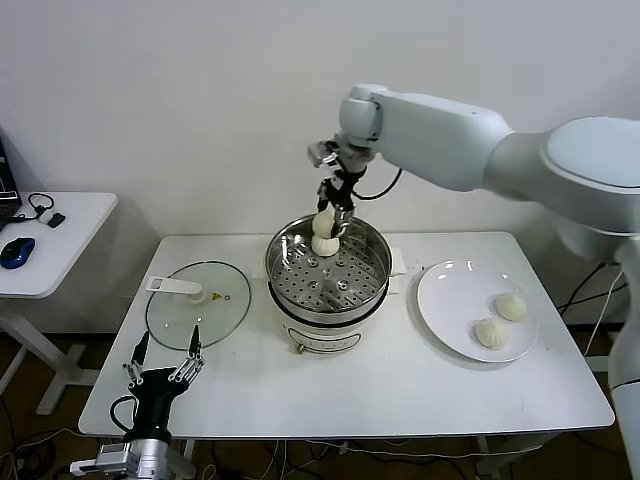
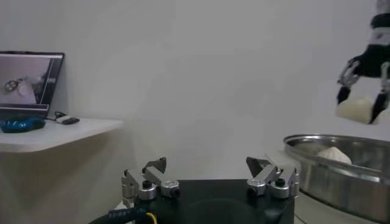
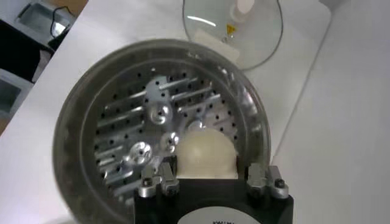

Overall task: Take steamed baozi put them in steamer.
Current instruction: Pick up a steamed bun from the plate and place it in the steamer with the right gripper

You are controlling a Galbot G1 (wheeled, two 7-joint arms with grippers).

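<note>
**Operator:** Where is my right gripper, and what is it holding?

**Observer:** Your right gripper (image 1: 335, 214) hangs just above the far rim of the round shiny stainless-steel steamer pot (image 1: 372, 282), at the centre of the head view. Its jaws are clamped on a smooth off-white dough bun (image 1: 324, 223). In the right wrist view you see that bun (image 3: 206, 154) pinched between the two fingers, over the perforated steel tray (image 3: 134, 128).

**Operator:** Is anything already in the steamer?

**Observer:** Yes. A second off-white baozi (image 1: 326, 245) sits on the tray at the far side, just beneath the held one. Your left wrist view shows it (image 2: 333, 155) inside the steel wall, with the right gripper's bun (image 2: 355, 109) above it at the upper right of that frame.

**Operator:** And the rest?

**Observer:** Two more buns lie on the round white plate (image 1: 445, 300) at the right of the head view: one (image 1: 511, 306) toward the right edge, the other (image 1: 490, 333) just beside it, nearer you.

**Operator:** My left arm?

**Observer:** Your left gripper (image 1: 166, 372) is parked at the lower left, over the near side of the white table (image 1: 400, 390), fingers spread wide and holding nothing. The flat glass lid with a white handle (image 1: 196, 304) rests on the table left of the steamer.
</note>
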